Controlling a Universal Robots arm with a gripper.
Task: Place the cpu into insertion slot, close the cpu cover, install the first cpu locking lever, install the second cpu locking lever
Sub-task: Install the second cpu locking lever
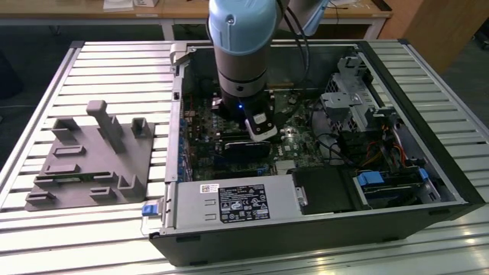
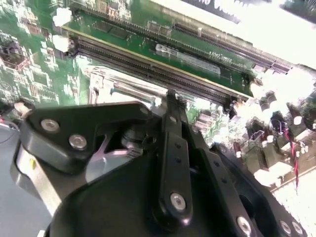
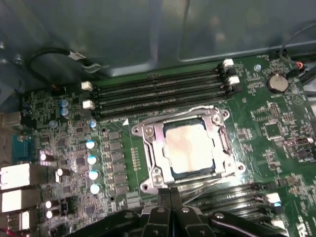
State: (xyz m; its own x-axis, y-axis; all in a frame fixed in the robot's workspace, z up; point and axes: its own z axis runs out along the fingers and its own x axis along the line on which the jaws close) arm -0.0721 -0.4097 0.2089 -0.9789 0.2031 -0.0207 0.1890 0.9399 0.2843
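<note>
With your gripper (image 3: 170, 197) jaws pressed together beside the cover (image 3: 187, 148) over the chip (image 3: 190, 145), a slip could scrape the board (image 3: 266, 123).

No legible text. A black label (image 1: 244, 203) on the power supply (image 1: 229, 205) carries white print (unreadable); beside it sits a small white sticker (image 1: 209, 188).

In the exterior view, the gripper (image 1: 261, 133) and the socket beneath it are hidden behind the arm (image 1: 243, 51), whose upper part is cut off at the top edge. In the second wrist view, the cpu cover (image 2: 123, 89) is largely hidden by the gripper's black body.
</note>
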